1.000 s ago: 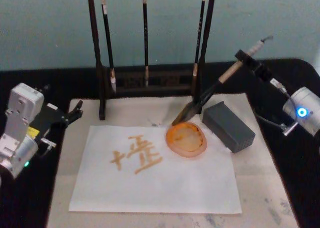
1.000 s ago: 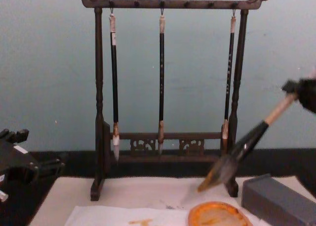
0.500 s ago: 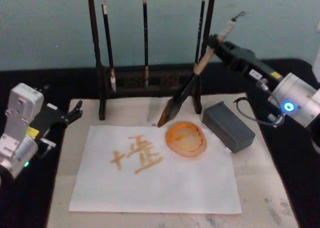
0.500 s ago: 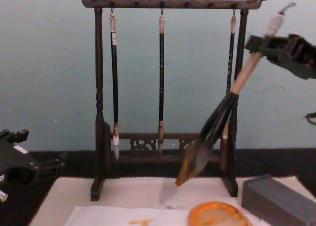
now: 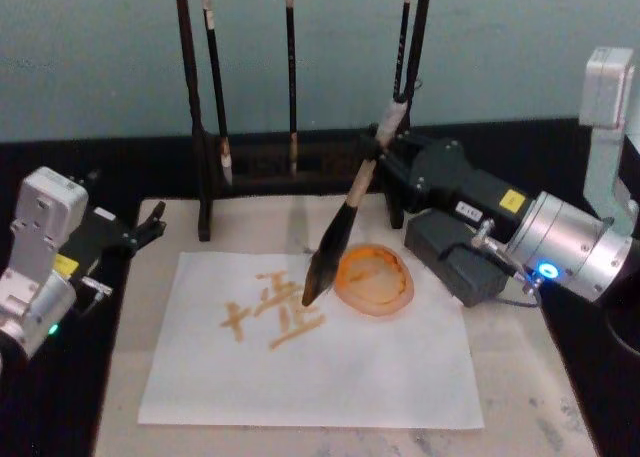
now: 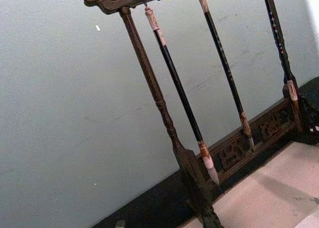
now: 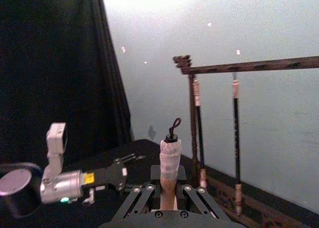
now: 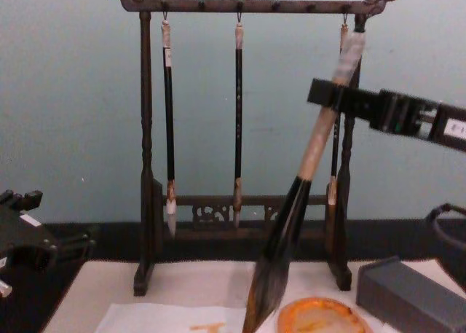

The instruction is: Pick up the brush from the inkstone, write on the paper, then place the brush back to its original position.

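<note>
The right gripper (image 5: 388, 142), clamped on the pale upper handle of the large calligraphy brush (image 5: 350, 209), has swung it within the last second from behind the orange ink dish (image 5: 378, 282) out over the paper (image 5: 330, 377). The bushy bristles now hang tilted above the orange characters (image 5: 275, 312); whether they touch the sheet cannot be told. The grey block (image 5: 455, 252) lies just beside the dish. The pick-up looks complete, and writing appears to be the step in hand. The left gripper (image 5: 150, 222) sits parked at the left edge of the felt mat (image 5: 520, 377).
</note>
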Controlling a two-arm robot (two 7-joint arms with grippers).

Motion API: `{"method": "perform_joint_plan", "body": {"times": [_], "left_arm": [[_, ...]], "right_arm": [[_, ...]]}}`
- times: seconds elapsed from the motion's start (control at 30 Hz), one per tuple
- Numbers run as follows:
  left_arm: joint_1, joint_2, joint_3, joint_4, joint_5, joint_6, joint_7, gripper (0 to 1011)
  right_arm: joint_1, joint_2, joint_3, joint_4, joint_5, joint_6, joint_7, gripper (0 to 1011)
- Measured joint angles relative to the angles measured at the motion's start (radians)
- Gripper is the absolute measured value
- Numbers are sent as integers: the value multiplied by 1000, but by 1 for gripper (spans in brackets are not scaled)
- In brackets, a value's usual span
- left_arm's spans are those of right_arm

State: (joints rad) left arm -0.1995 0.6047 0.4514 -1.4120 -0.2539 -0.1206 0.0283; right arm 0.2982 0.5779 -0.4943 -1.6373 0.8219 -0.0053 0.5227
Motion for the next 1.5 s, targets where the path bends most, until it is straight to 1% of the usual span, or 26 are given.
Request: {"method": "perform_joint_plan", "body": {"times": [0.17,0.27,0.4,0.57,0.77,0.9,1.0,1.5], "left_arm": [[0,0,0,0,0,0,0,1010],[0,0,0,0,0,0,0,1010],[0,0,0,0,0,0,0,1010],[0,0,0,0,0,0,0,1010],[0,0,0,0,0,0,0,1010],[0,0,0,0,0,0,0,1010],[0,0,0,0,0,0,0,1010],[0,0,0,0,0,0,0,1010]], "right_arm": [[-20,-7,-12,-11,-30,-4,11,172],[-29,-13,-18,-13,-39,-2,13,172],[-42,-30,-30,-6,-55,6,15,172],[-53,-49,-36,9,-55,33,16,172],[-57,-59,-37,29,-59,45,15,172],[-56,-62,-30,45,-69,45,9,172],[-54,-66,-18,58,-75,44,-1,172],[-53,-77,21,85,-100,33,-17,172]]}}
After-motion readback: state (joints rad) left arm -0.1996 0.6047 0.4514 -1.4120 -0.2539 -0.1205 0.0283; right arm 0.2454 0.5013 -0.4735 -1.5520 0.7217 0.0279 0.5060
